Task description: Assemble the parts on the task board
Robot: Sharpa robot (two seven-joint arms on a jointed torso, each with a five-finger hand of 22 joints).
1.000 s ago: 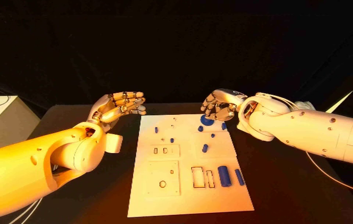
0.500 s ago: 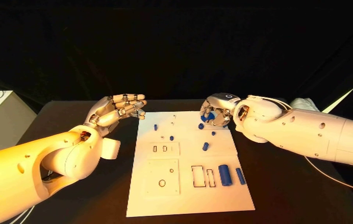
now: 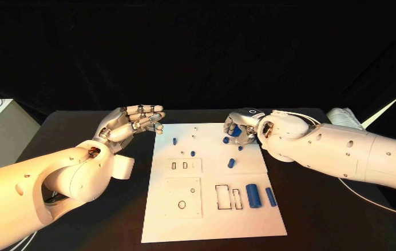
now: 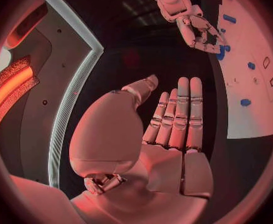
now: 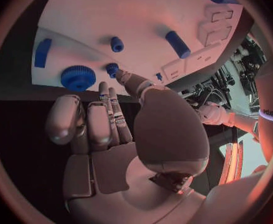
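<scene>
The right hand (image 3: 244, 128) covers the task board's (image 3: 213, 216) far right corner in the head view, hiding most of the blue gear (image 5: 78, 77) there. Whether its fingertips (image 5: 120, 74) touch a small blue peg (image 5: 112, 68) cannot be told. The board's small holes (image 3: 193, 191) are too small to tell.

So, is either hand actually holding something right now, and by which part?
Nothing is held. The left hand is empty; the right hand reaches out beside the blue gear, not gripping it.

Task board (image 3: 210, 205) near half lies open; right hand (image 3: 244, 127) crowds far corner
</scene>
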